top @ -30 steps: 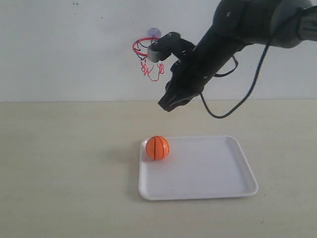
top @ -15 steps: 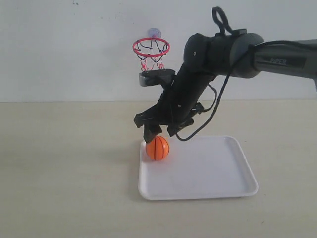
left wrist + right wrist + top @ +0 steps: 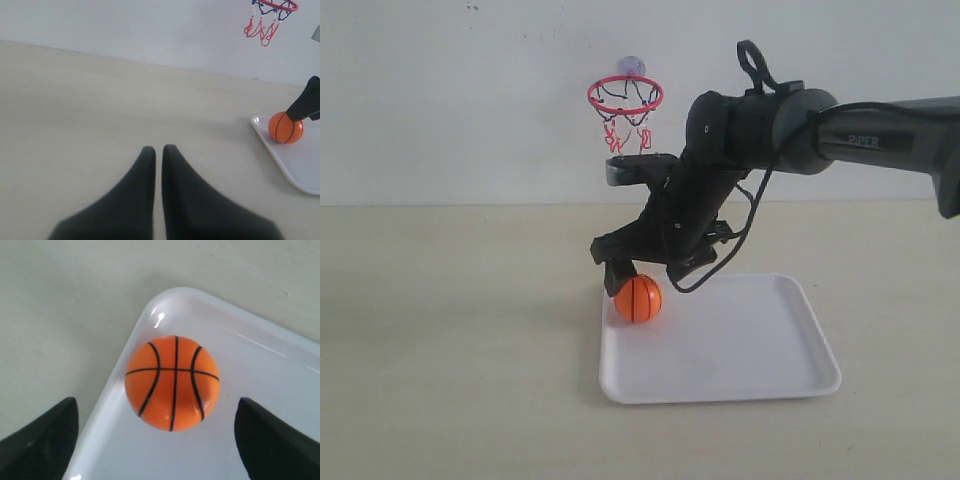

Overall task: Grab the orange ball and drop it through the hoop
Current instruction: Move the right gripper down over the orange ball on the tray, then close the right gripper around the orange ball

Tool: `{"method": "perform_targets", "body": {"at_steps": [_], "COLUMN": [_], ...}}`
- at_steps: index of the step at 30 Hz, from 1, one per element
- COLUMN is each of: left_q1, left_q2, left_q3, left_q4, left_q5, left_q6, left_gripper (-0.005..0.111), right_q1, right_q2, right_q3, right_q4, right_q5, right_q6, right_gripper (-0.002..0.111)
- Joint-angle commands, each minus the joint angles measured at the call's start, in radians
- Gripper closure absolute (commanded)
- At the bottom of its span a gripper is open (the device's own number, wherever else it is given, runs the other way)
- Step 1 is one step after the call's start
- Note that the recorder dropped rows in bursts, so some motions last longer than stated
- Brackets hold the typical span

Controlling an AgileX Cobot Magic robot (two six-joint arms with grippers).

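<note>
The orange ball (image 3: 638, 299) with black seams rests in the far-left corner of the white tray (image 3: 720, 396). My right gripper (image 3: 642, 274) hangs just above it, open, one finger on each side. In the right wrist view the ball (image 3: 172, 383) lies between and just beyond the wide-apart fingertips (image 3: 60, 427) of that gripper (image 3: 156, 412), not touching them. The hoop (image 3: 625, 95), a red ring with a dangling net, is mounted on the back wall above. My left gripper (image 3: 159, 149) is shut over bare table, far from the ball (image 3: 285, 128) and the hoop (image 3: 277, 5).
The tray's rim (image 3: 145, 325) curves close around the ball on two sides. A black cable loops from the right arm (image 3: 770, 120) over the tray. The beige table (image 3: 460, 330) spreads out to the left of the tray.
The right arm has swung down from beside the hoop to just over the ball, with its fingers spread. The ball and tray have not moved.
</note>
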Motion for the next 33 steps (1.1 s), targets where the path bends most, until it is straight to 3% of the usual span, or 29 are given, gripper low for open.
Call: {"method": "perform_targets", "body": {"at_steps": [1,19,24,33], "left_q1": [-0.002,-0.002,-0.002,-0.002], "left_q2": [-0.002,-0.002,-0.002,-0.002], "left_q3": [0.004,0.004,0.004,0.004], "left_q4": [-0.006,-0.006,-0.006,-0.006], "left_q5": [-0.001,-0.001,-0.001,-0.001], "left_q6": [0.005,0.005,0.005,0.005], "left_gripper": [0.103,0.103,0.103,0.103], "right_q1": [0.001,0.001,0.001,0.001], "right_q2": [-0.005,0.063,0.063,0.063], "right_q3": [-0.008,-0.008,-0.008,-0.008], "right_q4": [-0.011,-0.011,-0.007,-0.011], "right_q5": [-0.028,-0.07,-0.07,-0.042], "right_q6": [0.017,0.078,0.108,0.108], "right_gripper": [0.029,0.029,0.05,0.109]}}
